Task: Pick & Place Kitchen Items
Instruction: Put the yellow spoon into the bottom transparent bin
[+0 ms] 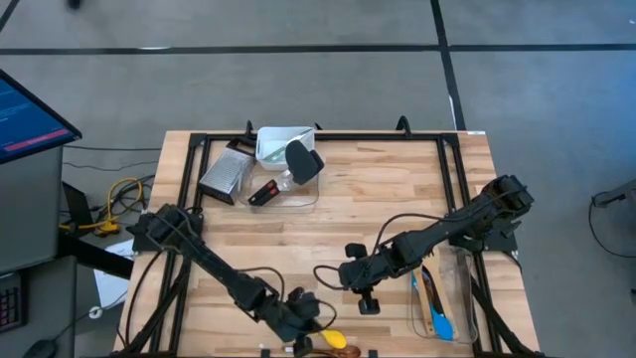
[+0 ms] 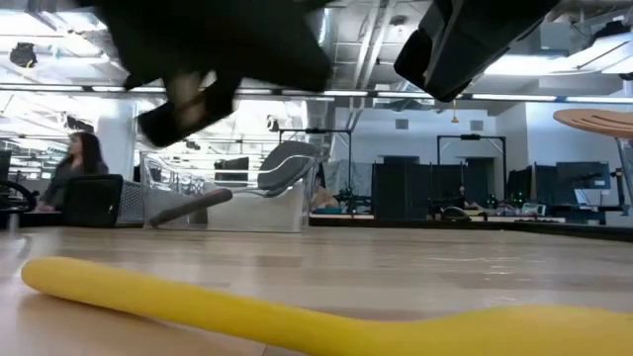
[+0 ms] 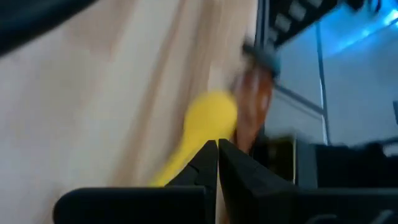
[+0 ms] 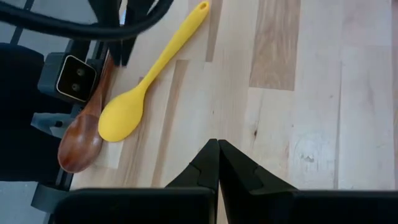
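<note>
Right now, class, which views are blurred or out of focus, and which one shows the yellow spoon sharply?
Left wrist view: the yellow spoon and everything behind it smear with blur. Low view: the spoon lies soft and unfocused up close, the arms dark against bright ceiling lights. Right wrist view: spoon and wooden spoon show crisp.

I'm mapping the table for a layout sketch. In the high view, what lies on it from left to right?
Metal grater → clear tub holding a black spatula → left gripper by the yellow spoon → right gripper → blue utensil.
</note>
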